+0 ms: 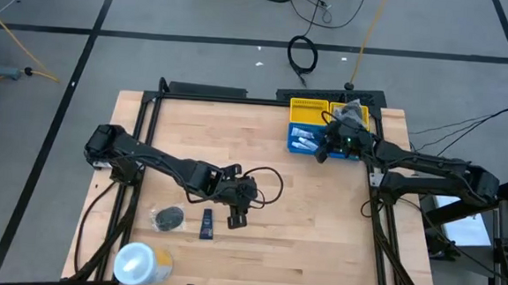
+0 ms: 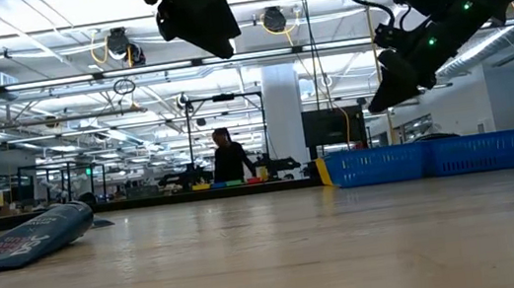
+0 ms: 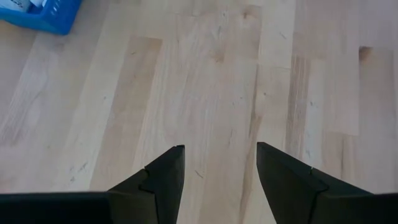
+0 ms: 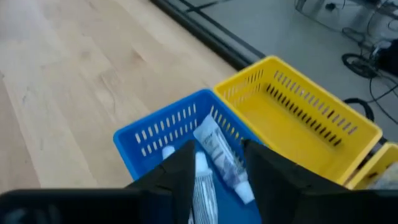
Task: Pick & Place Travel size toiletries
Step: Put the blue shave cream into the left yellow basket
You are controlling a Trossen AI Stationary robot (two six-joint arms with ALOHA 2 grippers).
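Observation:
My right gripper point(image 4: 217, 145) hangs open over the blue basket point(image 1: 300, 148) at the table's far right. White-and-blue tubes point(image 4: 219, 155) lie in that basket, seen through the gap between its fingers. My left gripper point(image 3: 221, 150) stands open above bare wood near the table's middle point(image 1: 236, 216), with nothing between its fingers. Just left of it a dark navy tube point(image 1: 207, 224) lies flat on the table, and a dark grey round flat piece point(image 1: 168, 217) lies farther left. In the low view the navy tube point(image 2: 26, 239) lies at the left.
A yellow basket point(image 1: 313, 109) stands against the blue one on its far side. A large white-and-yellow tub point(image 1: 140, 264) sits at the near left corner. A black cable point(image 1: 269, 183) loops beside the left gripper. Open wood lies between the two arms.

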